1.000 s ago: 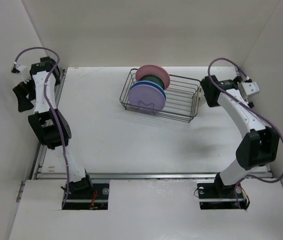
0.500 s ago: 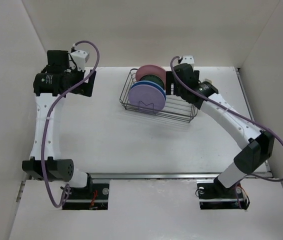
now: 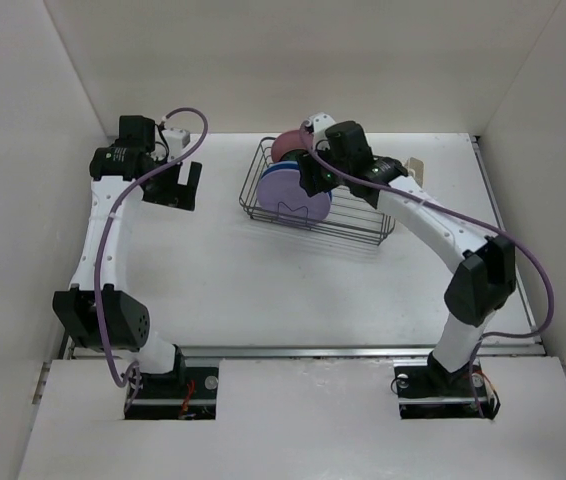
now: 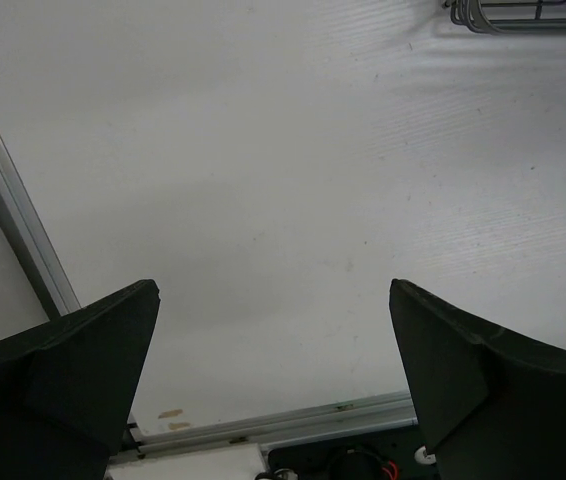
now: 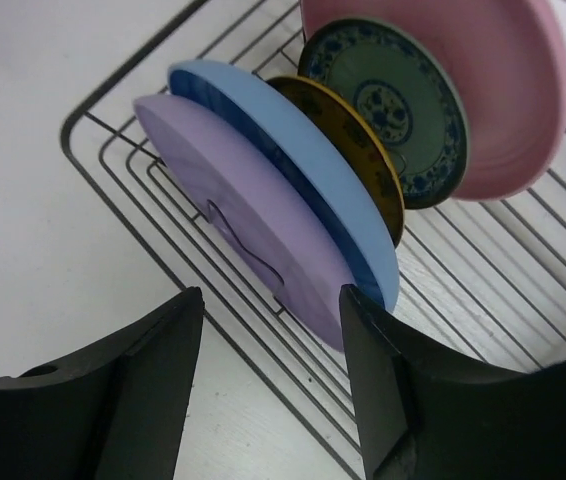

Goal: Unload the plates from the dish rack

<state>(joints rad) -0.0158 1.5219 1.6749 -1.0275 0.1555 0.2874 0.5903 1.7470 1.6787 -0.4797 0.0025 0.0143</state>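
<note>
Right jaws partly open and closing, pinching nothing; both dark fingers [image 5: 153,390] hang just above the near rim of the lavender plate [image 5: 238,225], which shows in the gap between them without touching. Behind lavender, going far: blue plate [image 5: 293,165] close against it, then a small yellow-brown plate, then a small teal-green patterned plate [image 5: 393,105], then the pink plate [image 5: 508,90]. All five stand on edge, leaning slightly, in the left end of the dish rack [image 5: 113,195].

Top view: rack [image 3: 363,215] sits at the far middle of the counter [image 3: 263,290], set slightly askew. Right arm [image 3: 433,225] reaches over the rack from the right.

Left jaws spread wide, holding nothing, aimed down at bare counter [image 4: 283,180] left of the rack. Rack corner [image 4: 523,15] just shows at the top right edge of the left wrist view. Left arm [image 3: 103,230] stands tall along the left side, well apart from the plates.
</note>
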